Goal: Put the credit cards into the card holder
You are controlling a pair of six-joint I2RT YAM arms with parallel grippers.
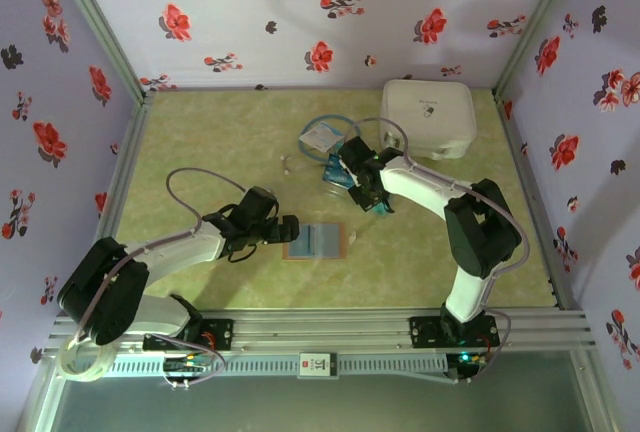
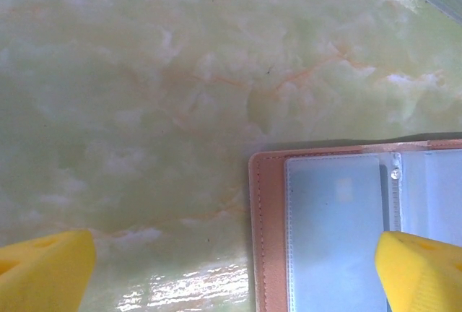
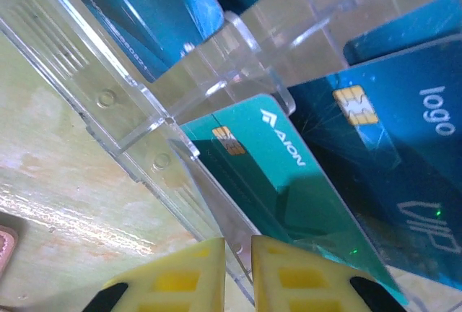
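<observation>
Right gripper (image 3: pixel 238 254) nearly closed at teal card (image 3: pixel 281 182) edge, grip unconfirmed; card holder (image 1: pixel 315 241) lies open near-left, ready for cards.

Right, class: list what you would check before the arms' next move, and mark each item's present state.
1. The card holder lies open, pockets up: ok.
2. The left gripper is open over its edge: ok.
3. The right gripper is down at the credit cards in the clear stand: ok.
4. Its fingers pinch the teal card, not the stand's wall: cannot tell.
5. The nearest sleeve is empty: cannot tell.
</observation>
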